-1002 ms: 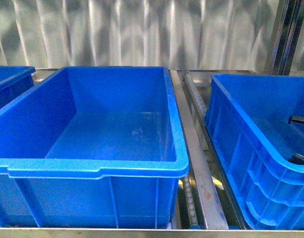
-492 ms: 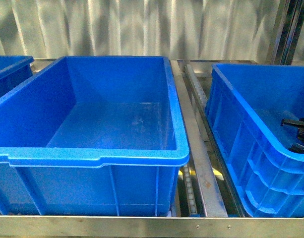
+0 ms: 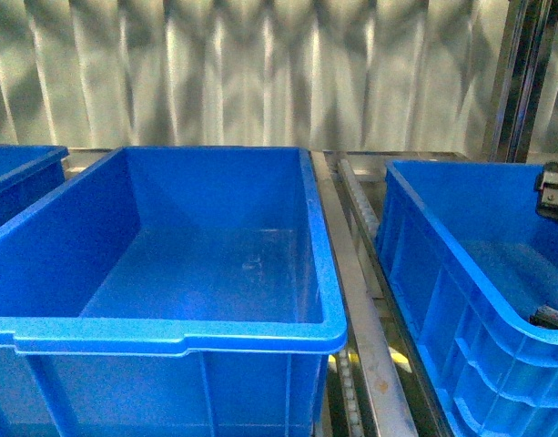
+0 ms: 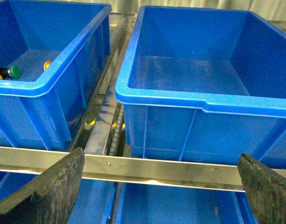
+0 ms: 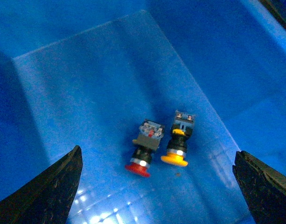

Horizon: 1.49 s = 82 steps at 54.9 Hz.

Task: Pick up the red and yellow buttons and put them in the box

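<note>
Large blue bin (image 3: pixel 326 273) centre, interior bare; second blue bin (image 3: pixel 442 273) right, metal roller rail (image 3: pixel 362 273) between; third bin's corner (image 3: pixel 24 168) far left; black gripper part (image 3: pixel 555 191) at right edge; corrugated metal wall (image 3: pixel 260 73) behind.

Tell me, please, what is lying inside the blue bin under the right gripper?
On the bin floor lie a red button and a yellow button, side by side on their sides. The right gripper hangs open above them. The bin's remaining floor in view is empty.

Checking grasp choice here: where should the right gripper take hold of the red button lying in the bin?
Probably across the black-and-grey body of the red button, from above: it lies on its side, and the yellow button beside it leaves little room. The open right gripper is above both.
</note>
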Motion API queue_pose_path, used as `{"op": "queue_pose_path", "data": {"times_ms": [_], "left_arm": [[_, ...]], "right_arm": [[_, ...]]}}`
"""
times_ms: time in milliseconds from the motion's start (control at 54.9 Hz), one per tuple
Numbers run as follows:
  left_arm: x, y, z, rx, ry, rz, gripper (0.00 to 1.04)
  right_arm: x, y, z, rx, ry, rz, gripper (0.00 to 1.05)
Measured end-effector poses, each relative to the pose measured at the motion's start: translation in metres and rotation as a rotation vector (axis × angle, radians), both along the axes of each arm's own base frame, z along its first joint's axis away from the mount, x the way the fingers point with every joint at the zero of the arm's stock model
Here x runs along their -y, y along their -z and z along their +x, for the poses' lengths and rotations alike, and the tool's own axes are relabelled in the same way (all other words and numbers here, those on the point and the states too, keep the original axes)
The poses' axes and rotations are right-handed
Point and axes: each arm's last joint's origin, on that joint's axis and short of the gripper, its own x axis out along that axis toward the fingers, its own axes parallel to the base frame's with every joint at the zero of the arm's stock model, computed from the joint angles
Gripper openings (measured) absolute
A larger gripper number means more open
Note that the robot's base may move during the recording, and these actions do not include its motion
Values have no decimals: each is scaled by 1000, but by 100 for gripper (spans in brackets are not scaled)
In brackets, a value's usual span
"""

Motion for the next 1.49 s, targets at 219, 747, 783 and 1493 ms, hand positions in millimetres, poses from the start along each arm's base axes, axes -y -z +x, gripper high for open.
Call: {"op": "queue_pose_path", "data": {"times_ms": [219, 747, 783, 1493], "left_arm": [[0, 0, 0, 0, 0, 0, 97], [0, 0, 0, 0, 0, 0, 97], [0, 0, 0, 0, 0, 0, 97], [0, 0, 0, 0, 0, 0, 97]], "right_arm": [[-54, -32, -62, 125, -43, 14, 98], [-88, 33, -209, 452, -572, -203, 22], [-86, 43, -214, 444, -578, -207, 13], [-72, 99, -260, 453, -574, -217, 3]]}}
